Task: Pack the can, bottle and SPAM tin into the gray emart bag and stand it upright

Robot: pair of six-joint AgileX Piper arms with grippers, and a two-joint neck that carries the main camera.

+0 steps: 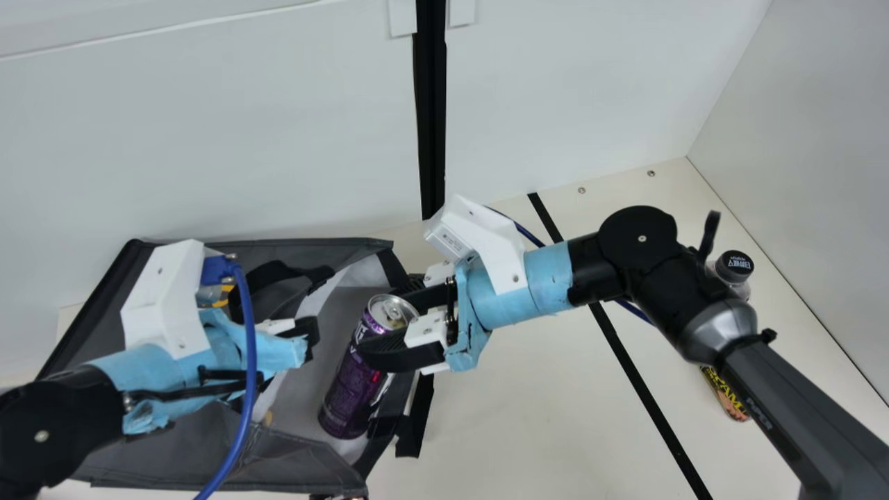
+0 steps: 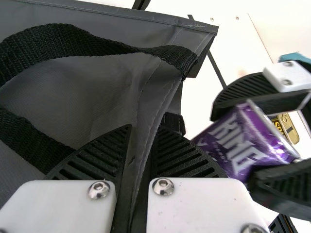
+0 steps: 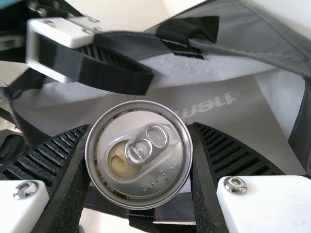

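Loading the can (image 1: 351, 382) into the gray emart bag (image 1: 167, 458) looks to be the step in hand, with the bottle and the tin to follow. At the left of the scene, the right gripper (image 1: 389, 321) has the can clamped near its top, its two fingers parted just by the can's width. The can leans, its lid toward the far side and its base over the pale lining within the bag's mouth; whether that base touches the bag's inside I cannot tell. The left gripper (image 2: 142, 145) is closed down on a fold of the bag's rim (image 2: 158, 104), only cloth between its fingers, beside a black strap handle (image 2: 87, 41), which seems to serve to keep the mouth open. The bottle (image 1: 735, 267) stands at the far right of the table (image 1: 528, 417), and the SPAM tin (image 1: 726, 396) lies nearer on that same side, partly hidden behind the right arm. Next, the right gripper should lower the can until the bag bears it, then part its fingers and back out without snagging the rim, while the left keeps its pinch; letting go too early could tip the can or let the mouth fold in.
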